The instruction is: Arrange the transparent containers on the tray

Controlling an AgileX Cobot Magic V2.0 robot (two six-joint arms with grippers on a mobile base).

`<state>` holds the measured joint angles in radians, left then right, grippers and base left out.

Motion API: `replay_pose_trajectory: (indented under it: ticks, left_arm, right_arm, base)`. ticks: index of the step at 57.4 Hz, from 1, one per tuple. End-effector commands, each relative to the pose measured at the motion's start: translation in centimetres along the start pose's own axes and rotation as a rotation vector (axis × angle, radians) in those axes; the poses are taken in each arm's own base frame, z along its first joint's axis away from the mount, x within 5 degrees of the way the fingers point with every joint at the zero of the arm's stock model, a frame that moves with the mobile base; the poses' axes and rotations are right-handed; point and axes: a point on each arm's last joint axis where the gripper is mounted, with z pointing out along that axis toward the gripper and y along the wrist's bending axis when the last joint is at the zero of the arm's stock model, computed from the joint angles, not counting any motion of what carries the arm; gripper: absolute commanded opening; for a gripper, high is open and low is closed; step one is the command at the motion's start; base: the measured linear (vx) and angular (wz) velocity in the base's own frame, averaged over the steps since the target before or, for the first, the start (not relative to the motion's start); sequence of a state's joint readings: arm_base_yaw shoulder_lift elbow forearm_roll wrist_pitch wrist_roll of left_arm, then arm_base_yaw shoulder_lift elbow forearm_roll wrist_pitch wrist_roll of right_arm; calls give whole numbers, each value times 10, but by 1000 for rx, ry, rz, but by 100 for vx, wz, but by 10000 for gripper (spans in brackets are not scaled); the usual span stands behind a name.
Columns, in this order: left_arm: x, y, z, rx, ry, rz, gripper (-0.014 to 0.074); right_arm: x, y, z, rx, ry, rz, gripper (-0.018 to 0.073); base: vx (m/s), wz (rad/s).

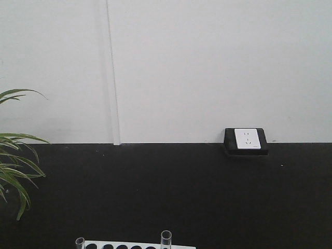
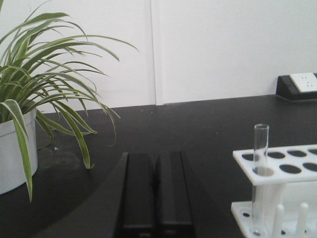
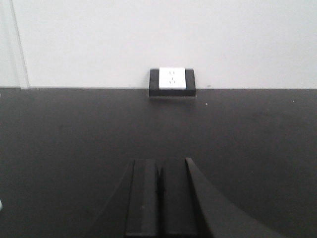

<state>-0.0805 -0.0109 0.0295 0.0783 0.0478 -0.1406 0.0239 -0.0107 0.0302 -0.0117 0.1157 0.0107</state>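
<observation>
Black table point(image 3: 74, 139) is carrying a white rack point(image 2: 290, 161) with a test tube point(image 2: 261, 148) standing in it — left claw point(image 2: 157, 196) and right claw point(image 3: 159, 196) are sitting pinched together.

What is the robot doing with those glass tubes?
Nothing yet. The left gripper and the right gripper are both shut and empty, low over the black table. One test tube stands upright in the white rack near the left gripper, and the front view shows two there. The rack is the tray.
</observation>
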Motion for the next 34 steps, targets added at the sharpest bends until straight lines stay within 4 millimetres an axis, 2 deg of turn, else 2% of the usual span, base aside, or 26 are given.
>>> replay_pose_trajectory:
  ticks: [1, 12, 20, 27, 34]
  left_arm:
    - [-5, -1, -2, 19, -133, -41, -8]
    - [-10, -2, -2, 28, -187, -51, -8]
    - [-24, -3, -5, 43, -289, -52, -7]
    - [-59, -5, -12, 44, -350, -43, -7]
    - [-110, -7, -18, 23, -336, 13, -7]
  right_arm:
    - [-12, 0, -1, -1, -163, 40, 9]
    - [-19, 0, -3, -2, -236, 47, 9]
    - [-37, 0, -7, -3, -325, 27, 9]
    - [-77, 0, -17, 4, -340, -36, 9]
    - [-121, -2, -22, 31, -275, -105, 9]
  base:
    - [0, 0]
    - [0, 0]
    - [0, 0]
    - [0, 0]
    - [0, 0]
